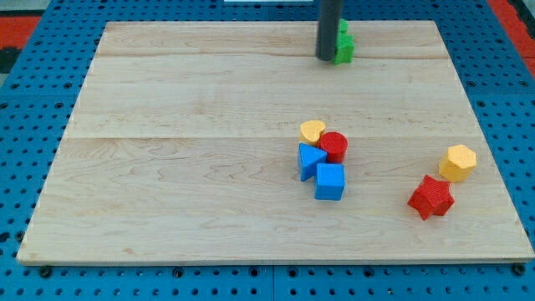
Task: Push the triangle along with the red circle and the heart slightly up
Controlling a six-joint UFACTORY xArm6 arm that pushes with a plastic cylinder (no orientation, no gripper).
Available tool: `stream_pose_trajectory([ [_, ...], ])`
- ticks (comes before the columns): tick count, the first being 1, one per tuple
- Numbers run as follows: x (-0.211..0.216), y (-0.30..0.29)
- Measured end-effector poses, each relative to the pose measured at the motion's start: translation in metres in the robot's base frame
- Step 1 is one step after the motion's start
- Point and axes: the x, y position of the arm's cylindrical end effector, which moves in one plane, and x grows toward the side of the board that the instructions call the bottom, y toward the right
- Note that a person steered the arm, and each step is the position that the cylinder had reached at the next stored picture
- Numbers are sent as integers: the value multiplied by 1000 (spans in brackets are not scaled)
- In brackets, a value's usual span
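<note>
A blue triangle (310, 159), a red circle (334, 146) and a yellow heart (313, 130) sit bunched together right of the board's middle. The heart is at the cluster's top, the red circle to its lower right, the triangle below the heart. A blue cube (329, 181) touches the triangle's lower right. My tip (326, 58) is near the view's top edge, far above the cluster, right beside a green block (343, 46) that the rod partly hides.
A yellow hexagon (458, 161) and a red star (430, 197) lie at the view's right. The wooden board (167, 167) rests on a blue perforated base.
</note>
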Motion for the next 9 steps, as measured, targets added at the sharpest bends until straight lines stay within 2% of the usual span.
stream_pose_trajectory([
  [1,22,15],
  [3,113,3],
  [4,164,22],
  [5,244,20],
  [6,297,-2],
  [7,287,-73],
  [8,246,-92],
  [9,235,-91],
])
